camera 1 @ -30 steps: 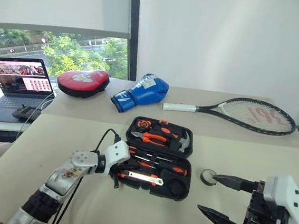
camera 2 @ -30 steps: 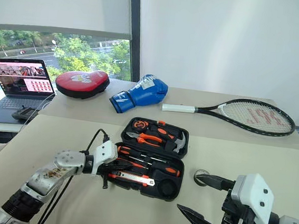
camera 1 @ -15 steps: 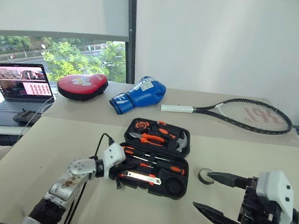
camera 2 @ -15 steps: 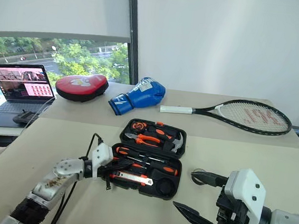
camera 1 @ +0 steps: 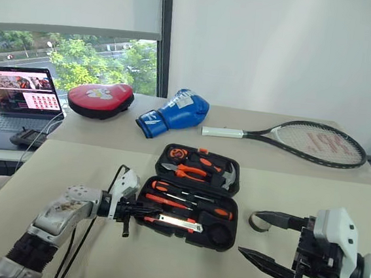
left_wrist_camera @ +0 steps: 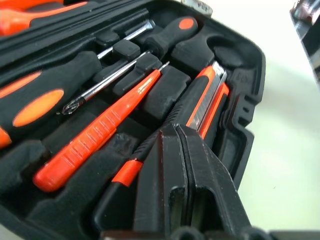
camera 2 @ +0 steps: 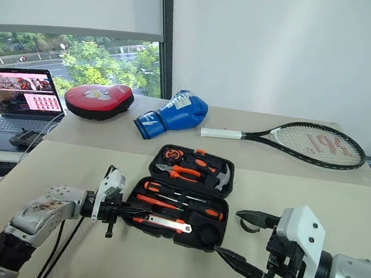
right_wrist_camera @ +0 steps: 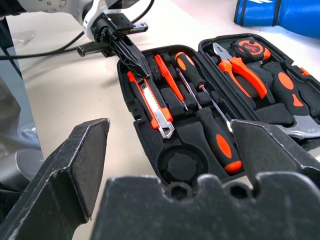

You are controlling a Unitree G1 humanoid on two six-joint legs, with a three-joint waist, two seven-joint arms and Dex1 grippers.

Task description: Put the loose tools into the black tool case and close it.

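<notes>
Left wrist view looks along the left pincer (left_wrist_camera: 182,150), its two black fingers pressed together with nothing between them, the tips at the near-left edge of the black tool case (camera 1: 193,195) just over the handle end of the utility knife (left_wrist_camera: 207,100). Beside the knife in the moulded slots lie the small orange screwdriver (left_wrist_camera: 95,135) and the two long screwdrivers (left_wrist_camera: 45,95), handles pointing opposite ways. The case lies open on the beige tabletop (camera 1: 160,268), its lid half holding orange-handled pliers (camera 1: 189,172) and a hammer (camera 1: 225,174); a round recess (right_wrist_camera: 181,167) in the near corner is vacant.

The right pincer (camera 1: 261,237) hangs to the right of the case with its fingers spread wide, holding nothing. The small tape roll (camera 1: 256,221) sits on the tabletop just behind its upper finger, outside the case.

Farther back are a tennis racket (camera 1: 303,140), a blue boxing glove (camera 1: 175,114), a red punching pad (camera 1: 101,98) and a laptop (camera 1: 20,97).
</notes>
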